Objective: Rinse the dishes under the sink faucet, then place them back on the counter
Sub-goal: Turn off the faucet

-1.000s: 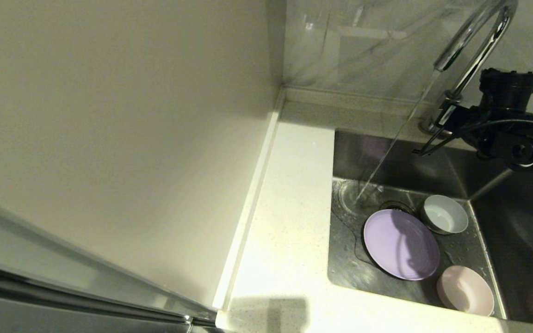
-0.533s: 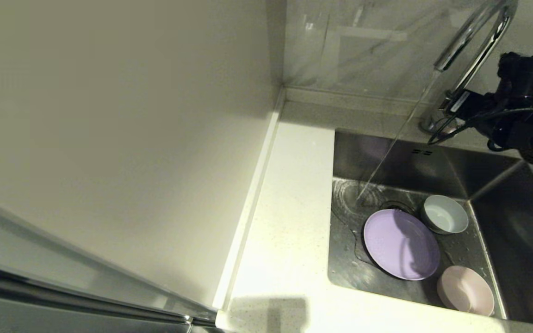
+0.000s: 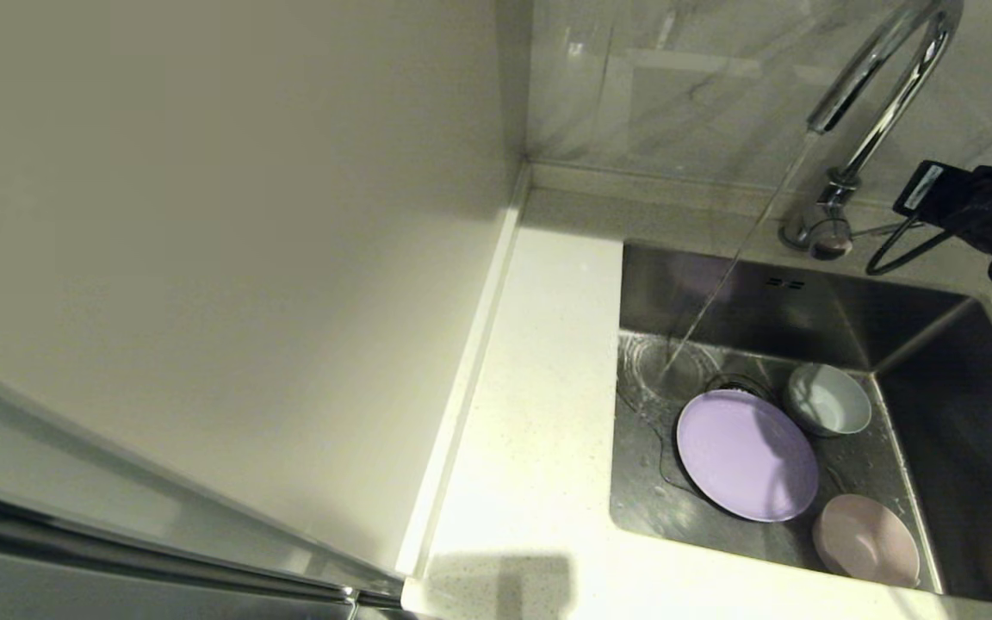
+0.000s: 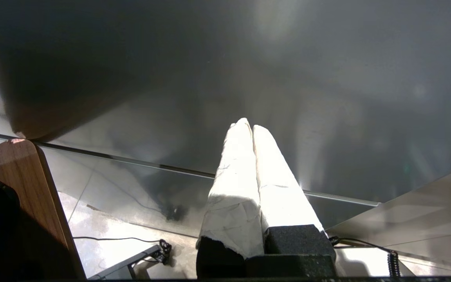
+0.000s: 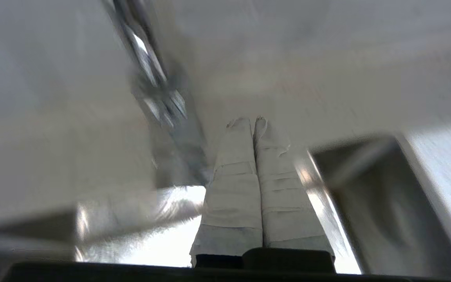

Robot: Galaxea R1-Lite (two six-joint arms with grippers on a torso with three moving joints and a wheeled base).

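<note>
water runs from the faucet (image 3: 879, 95) in a thin slanted stream and lands on the floor of the sink (image 3: 720, 293) near its back left part, just behind the plate (image 3: 746, 455). the wet steel around the landing spot shows ripples and droplets.

all three dishes lie in the sink. the lavender plate rests flat toward the left of the basin floor, partly covering the drain. the white bowl (image 3: 828, 399) stands upright just beside the plate's back right edge, opening up. the pale pink bowl (image 3: 864, 540) sits at the front of the basin, just beside the plate's front right edge.

the white counter (image 3: 530, 413) stretches along the left of the sink and carries none of the dishes.

the right hand (image 5: 253, 122) is up at the far right edge of the head view, behind the sink's back right corner and to the right of the faucet base, apart from it. in the right wrist view its two white-wrapped fingers (image 5: 235, 184) are pressed together with nothing between them, the blurred faucet to one side and the sink's corner beyond.

the left hand (image 4: 249, 127) is out of the head view, held low away from the sink; its wrapped fingers (image 4: 233, 188) are also pressed together and empty, with a dark glossy panel in front of them and floor below.
</note>
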